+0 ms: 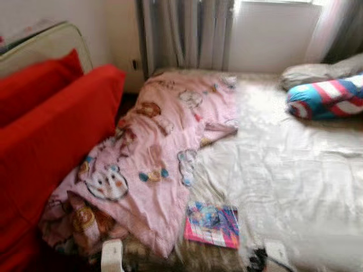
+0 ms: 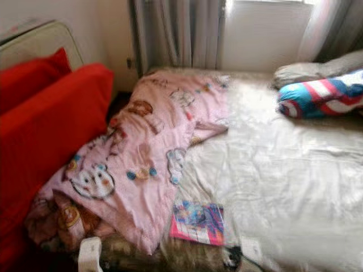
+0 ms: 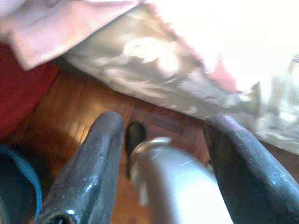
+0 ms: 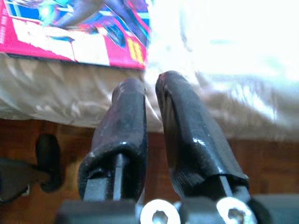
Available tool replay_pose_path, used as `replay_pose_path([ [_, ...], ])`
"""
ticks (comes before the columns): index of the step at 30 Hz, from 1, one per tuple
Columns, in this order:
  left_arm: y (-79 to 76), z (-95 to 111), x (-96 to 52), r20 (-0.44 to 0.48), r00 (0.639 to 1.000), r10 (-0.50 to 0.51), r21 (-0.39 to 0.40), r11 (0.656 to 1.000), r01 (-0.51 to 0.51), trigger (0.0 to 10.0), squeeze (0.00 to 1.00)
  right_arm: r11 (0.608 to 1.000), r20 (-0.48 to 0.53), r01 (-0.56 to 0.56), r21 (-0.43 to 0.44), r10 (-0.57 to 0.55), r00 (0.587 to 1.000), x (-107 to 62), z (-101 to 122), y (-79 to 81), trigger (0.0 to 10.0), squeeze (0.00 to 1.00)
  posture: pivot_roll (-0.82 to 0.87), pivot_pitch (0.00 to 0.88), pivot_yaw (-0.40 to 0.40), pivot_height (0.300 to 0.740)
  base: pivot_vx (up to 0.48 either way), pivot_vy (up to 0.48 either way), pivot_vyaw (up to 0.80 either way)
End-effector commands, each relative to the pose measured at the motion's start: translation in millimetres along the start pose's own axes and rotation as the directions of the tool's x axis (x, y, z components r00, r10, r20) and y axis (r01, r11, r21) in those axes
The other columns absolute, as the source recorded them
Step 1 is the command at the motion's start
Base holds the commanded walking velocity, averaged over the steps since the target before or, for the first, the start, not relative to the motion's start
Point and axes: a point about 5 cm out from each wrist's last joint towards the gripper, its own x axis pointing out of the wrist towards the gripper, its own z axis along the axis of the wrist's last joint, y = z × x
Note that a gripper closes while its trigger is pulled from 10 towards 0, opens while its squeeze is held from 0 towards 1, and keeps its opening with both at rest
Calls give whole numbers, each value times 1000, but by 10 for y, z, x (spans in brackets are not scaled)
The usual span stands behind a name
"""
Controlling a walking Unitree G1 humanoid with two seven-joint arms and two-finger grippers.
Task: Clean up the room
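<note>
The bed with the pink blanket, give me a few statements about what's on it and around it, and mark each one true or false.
1. The pink cartoon blanket lies bunched along the bed's left side. True.
2. A colourful book rests near the bed's near edge. True.
3. The striped pillow sits on the red sofa. False: it lies on the bed, far right.
4. The right tool grips the book. False: its fingers are shut on nothing, short of the book.
5. The left tool is open. True.
</note>
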Motion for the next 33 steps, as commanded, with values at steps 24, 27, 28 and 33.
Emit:
replay_pose_path([
  [24, 39, 803, -226, 597, 795, -109, 65, 994, 88, 10000, 0, 996, 469, -81, -22, 82, 879, 43, 876, 263, 10000, 0, 82, 188, -55, 740, 0, 0, 0],
  [27, 41, 1097, -384, 706, 703, -82, 48, 997, 68, 10000, 0, 996, 545, -67, -57, 87, 834, -1, 1028, 259, 10000, 0, 65, 183, -54, 740, 0, 0, 0],
  [28, 46, 1126, -405, 718, 692, -75, 37, 997, 69, 10000, 0, 996, 557, -61, -66, 88, 826, -11, 1055, 255, 10000, 0, 65, 183, -54, 740, 0, 0, 0],
  [33, -2, 1253, -519, 765, 633, -120, 77, 992, 96, 10000, 0, 997, 638, -42, -59, 70, 767, -95, 1226, 187, 10000, 0, 70, 181, -59, 740, 0, 0, 0],
])
